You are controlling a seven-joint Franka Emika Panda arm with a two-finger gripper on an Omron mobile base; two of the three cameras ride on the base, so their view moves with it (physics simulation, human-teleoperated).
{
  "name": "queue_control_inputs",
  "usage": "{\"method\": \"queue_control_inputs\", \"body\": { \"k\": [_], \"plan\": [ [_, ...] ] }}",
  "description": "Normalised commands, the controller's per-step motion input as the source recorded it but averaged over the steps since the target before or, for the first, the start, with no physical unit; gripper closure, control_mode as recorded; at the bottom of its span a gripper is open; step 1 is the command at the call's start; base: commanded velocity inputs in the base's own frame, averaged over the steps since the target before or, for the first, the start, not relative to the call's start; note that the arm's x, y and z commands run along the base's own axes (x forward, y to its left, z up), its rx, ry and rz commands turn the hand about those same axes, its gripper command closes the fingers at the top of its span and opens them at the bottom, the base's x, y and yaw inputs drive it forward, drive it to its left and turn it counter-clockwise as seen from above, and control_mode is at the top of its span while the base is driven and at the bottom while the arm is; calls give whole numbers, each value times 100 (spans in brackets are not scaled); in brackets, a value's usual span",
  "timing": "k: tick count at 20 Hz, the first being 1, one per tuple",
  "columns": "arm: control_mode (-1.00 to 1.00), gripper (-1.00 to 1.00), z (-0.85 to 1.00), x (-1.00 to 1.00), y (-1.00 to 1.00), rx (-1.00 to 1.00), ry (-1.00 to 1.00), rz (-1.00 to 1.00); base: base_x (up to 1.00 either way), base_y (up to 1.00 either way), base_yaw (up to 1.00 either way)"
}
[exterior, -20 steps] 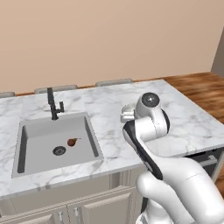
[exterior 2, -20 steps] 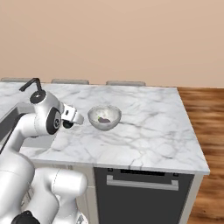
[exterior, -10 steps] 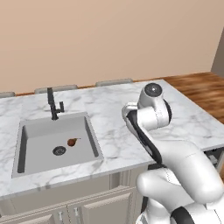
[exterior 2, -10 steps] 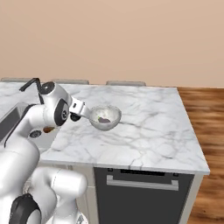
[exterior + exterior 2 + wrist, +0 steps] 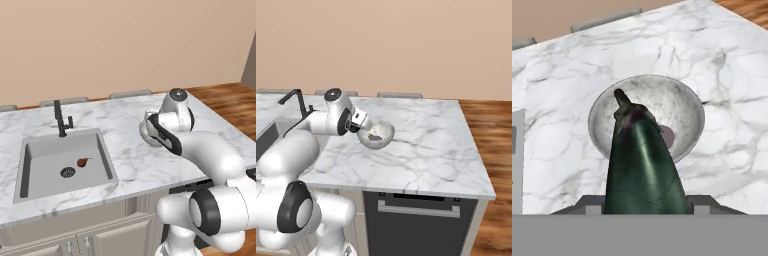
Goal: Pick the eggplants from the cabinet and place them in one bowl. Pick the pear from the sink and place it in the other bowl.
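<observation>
Tabletop [image 5: 421, 150], white marble: my base views hold the same framing as a second ago, so the change is all in the arm, which has swung from the sink side toward the bowl. Sink [image 5: 30, 165], at 9 o'clock of the arm in the left base view: the pear [image 5: 82, 162] lies on its floor beside the drain, untouched. Bowl [image 5: 682, 107], grey: it sits directly ahead in my hand view and already holds a purplish item, which I judge to be an eggplant placed before. Pincer [image 5: 362, 123]: it is clamped on the eggplant [image 5: 643, 165], stem pointing at 12 o'clock toward the bowl's far rim. I judge lowering and release come next, then the pear.
</observation>
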Motion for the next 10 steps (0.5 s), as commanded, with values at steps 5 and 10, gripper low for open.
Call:
{"method": "queue_control_inputs", "body": {
  "k": [5,10],
  "plan": [
    [-100,100,-15,57,-9,5,5,0,0,0,0],
    [-100,100,-30,33,0,0,5,0,0,0,0]
  ]
}}
